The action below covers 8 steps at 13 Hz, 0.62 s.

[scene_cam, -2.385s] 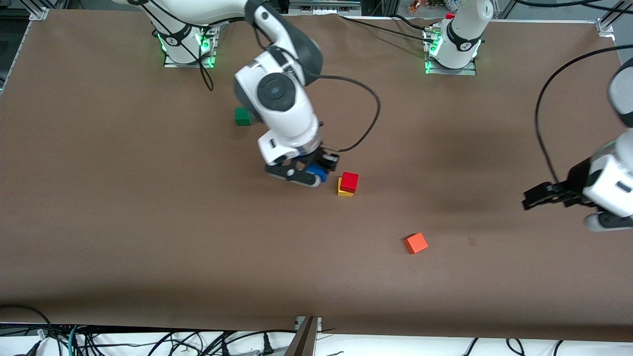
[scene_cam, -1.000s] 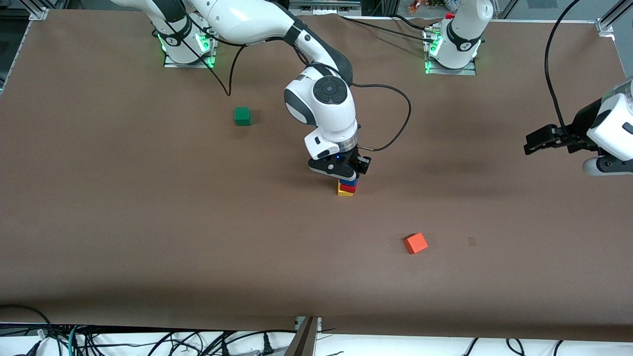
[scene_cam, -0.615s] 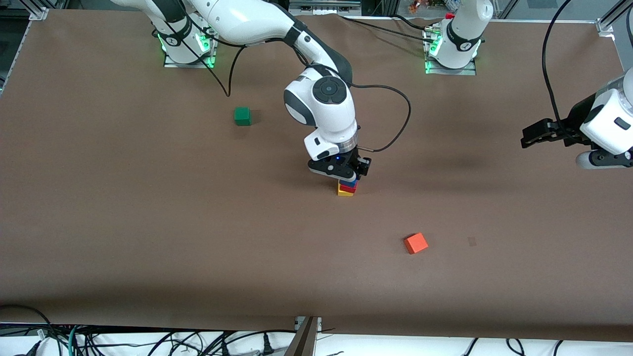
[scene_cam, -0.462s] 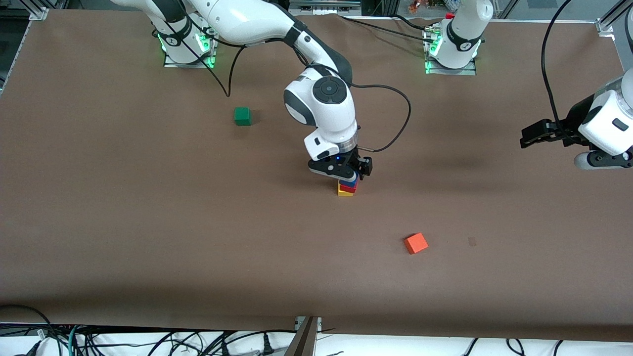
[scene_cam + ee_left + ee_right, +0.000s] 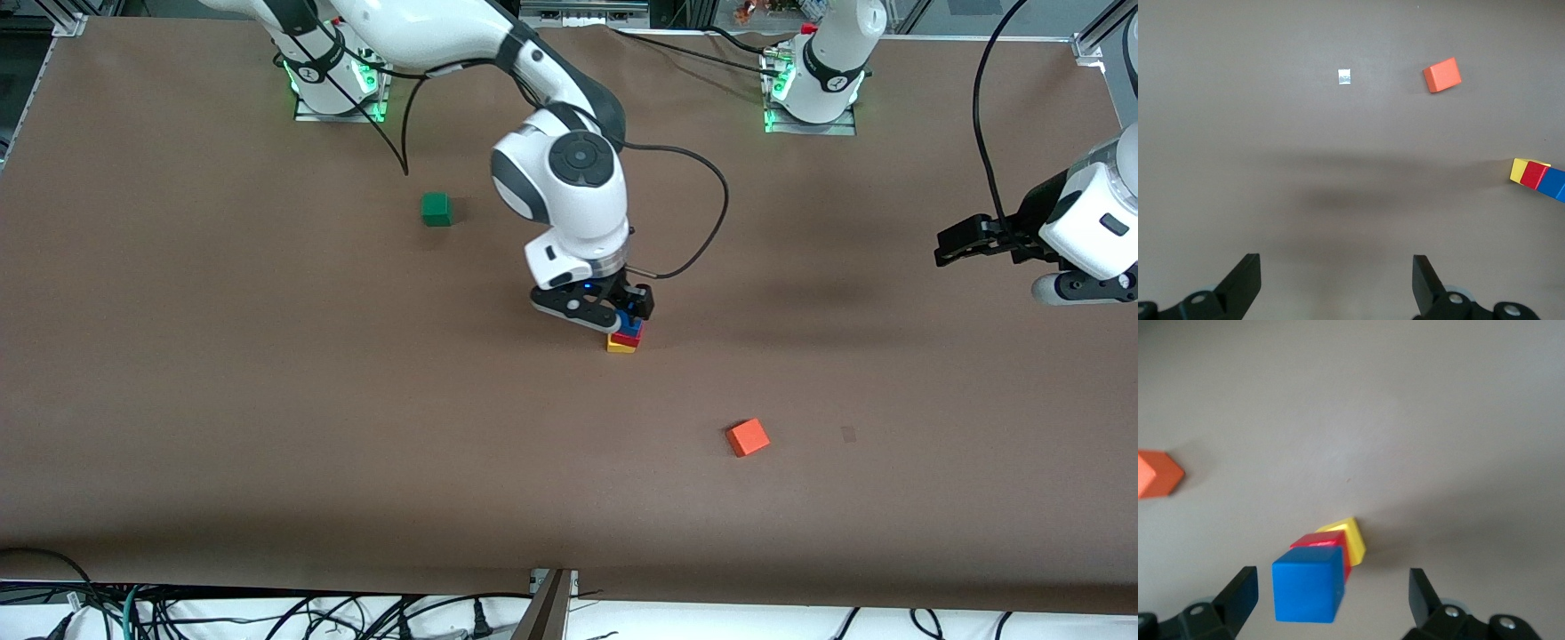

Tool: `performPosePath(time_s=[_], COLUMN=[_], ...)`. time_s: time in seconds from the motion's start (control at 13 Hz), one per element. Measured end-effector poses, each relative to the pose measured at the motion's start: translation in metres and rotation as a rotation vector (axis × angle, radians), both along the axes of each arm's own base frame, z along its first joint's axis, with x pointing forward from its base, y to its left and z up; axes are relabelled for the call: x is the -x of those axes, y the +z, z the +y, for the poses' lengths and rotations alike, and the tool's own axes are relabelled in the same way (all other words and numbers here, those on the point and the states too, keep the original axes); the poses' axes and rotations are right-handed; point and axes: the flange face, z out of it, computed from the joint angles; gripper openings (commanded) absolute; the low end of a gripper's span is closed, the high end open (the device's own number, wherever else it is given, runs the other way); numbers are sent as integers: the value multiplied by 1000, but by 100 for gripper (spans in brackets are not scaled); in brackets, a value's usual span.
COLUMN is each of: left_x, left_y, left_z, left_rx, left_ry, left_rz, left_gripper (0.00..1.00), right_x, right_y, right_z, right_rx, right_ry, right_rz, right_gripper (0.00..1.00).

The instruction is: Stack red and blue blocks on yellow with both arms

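The blue cube point(image 5: 631, 325) sits on the red cube point(image 5: 630, 338), which sits on the yellow cube point(image 5: 619, 348), a three-cube stack in the middle of the table. My right gripper point(image 5: 619, 315) is open just over the stack, fingers apart from the blue cube. In the right wrist view the blue cube point(image 5: 1307, 592) lies between my right gripper's point(image 5: 1331, 585) spread jaws, above the red point(image 5: 1319, 541) and yellow point(image 5: 1351, 537) cubes. My left gripper point(image 5: 956, 247) is open and empty, waiting over the left arm's end of the table point(image 5: 1337, 273); its view shows the stack point(image 5: 1536, 176).
An orange-red cube point(image 5: 748, 437) lies nearer to the front camera than the stack, toward the left arm's end; it shows in the left wrist view point(image 5: 1442, 74). A green cube point(image 5: 436, 209) lies farther back, toward the right arm's end. The brown table point(image 5: 267, 400) spreads all around.
My right gripper brought the blue cube onto the red one, let it go, and has lifted slightly toward the right arm's end. My left gripper rose a little and moved away from the front camera.
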Motion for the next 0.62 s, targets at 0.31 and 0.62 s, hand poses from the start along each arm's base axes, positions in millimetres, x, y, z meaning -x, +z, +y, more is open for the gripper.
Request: performPosePath(time_s=[0.31, 0.62], left_x=[0, 0], left_y=[0, 0], left_z=[-2, -2], left_rx=[0, 0], left_ry=[-4, -3], left_rz=[0, 0], left_gripper=[100, 100], right_x=[-52, -98], right_y=[97, 130], right_z=[-116, -267], right_rx=[51, 20], right_ry=[-26, 111], right_rz=[35, 119], right_gripper=[100, 100])
